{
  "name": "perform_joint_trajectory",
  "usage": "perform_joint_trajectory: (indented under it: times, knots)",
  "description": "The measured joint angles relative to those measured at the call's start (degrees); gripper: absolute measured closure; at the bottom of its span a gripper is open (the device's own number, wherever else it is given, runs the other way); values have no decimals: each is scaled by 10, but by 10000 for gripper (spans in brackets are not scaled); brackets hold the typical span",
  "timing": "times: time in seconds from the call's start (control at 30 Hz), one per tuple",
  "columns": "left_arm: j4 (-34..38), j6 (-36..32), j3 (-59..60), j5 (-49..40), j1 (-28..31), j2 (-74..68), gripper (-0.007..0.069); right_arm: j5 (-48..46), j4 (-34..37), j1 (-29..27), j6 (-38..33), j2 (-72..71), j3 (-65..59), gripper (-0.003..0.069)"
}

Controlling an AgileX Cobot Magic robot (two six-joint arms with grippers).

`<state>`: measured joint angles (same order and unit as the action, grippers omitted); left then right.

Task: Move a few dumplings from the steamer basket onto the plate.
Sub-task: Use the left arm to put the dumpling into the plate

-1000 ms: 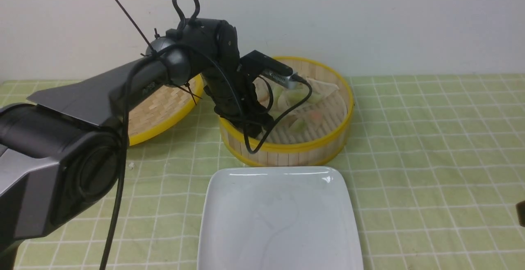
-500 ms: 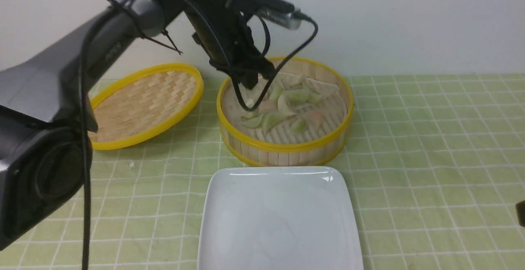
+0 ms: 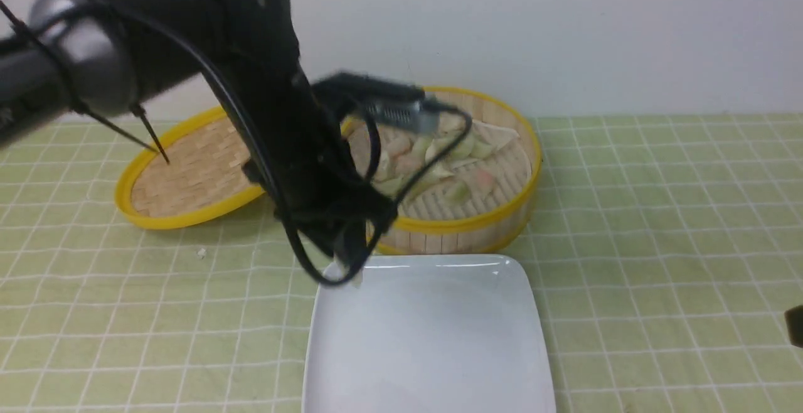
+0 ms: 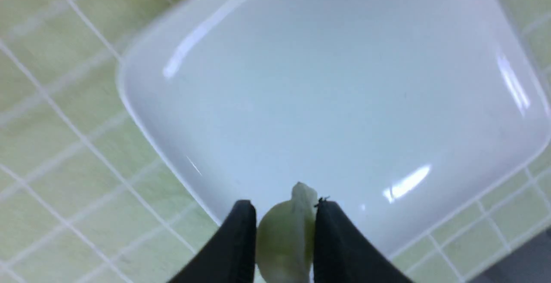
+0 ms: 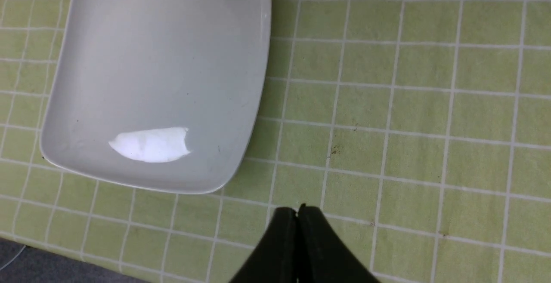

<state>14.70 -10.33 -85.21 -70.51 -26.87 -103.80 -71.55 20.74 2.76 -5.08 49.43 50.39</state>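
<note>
The left tool (image 4: 284,212) has its jaws narrowed onto one pale green dumpling (image 4: 282,240), pinched across the body with the pleated edge pointing past the tips. It hangs above the far left corner of the plate (image 4: 344,81), just inside the rim (its height over the glaze cannot be judged closely). No dumpling lies on the plate.

The steamer basket (image 3: 464,223) stands just beyond the plate's far edge, with the other dumplings (image 3: 439,162) heaped inside. The lid (image 3: 188,181) lies to its left on the tabletop (image 3: 659,212).

The right tool (image 5: 298,214) has its jaws pressed together and empty, and sits idle over the tabletop right of the plate.

Assessment: the step in hand is carrying the first dumpling to the plate. The next move calls for travel toward the plate's centre, a low descent, then widening the jaws. The soft skin may cling to a pad.
</note>
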Motion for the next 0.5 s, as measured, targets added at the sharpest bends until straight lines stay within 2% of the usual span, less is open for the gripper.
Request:
perform_joint_trajectory:
  times: [0.07, 0.17, 0.23, 0.37, 0.4, 0.5]
  knots:
    - [-1, -4, 28, 7, -13, -6, 473, 0, 0, 0, -1, 0, 0, 675]
    - [1, -8, 62, 76, -42, -30, 473, 1, 1, 0, -7, 0, 0, 675]
    - [1, -8, 64, 89, -47, -36, 470, 1, 1, 0, -8, 0, 0, 675]
    - [4, -10, 64, 111, -61, -48, 380, 13, 3, 0, -15, 1, 0, 675]
    - [4, -10, 64, 112, -62, -49, 297, 19, 6, 0, -18, 3, 3, 675]
    - [4, -10, 64, 112, -62, -49, 174, 20, 21, 0, -25, 23, 25, 675]
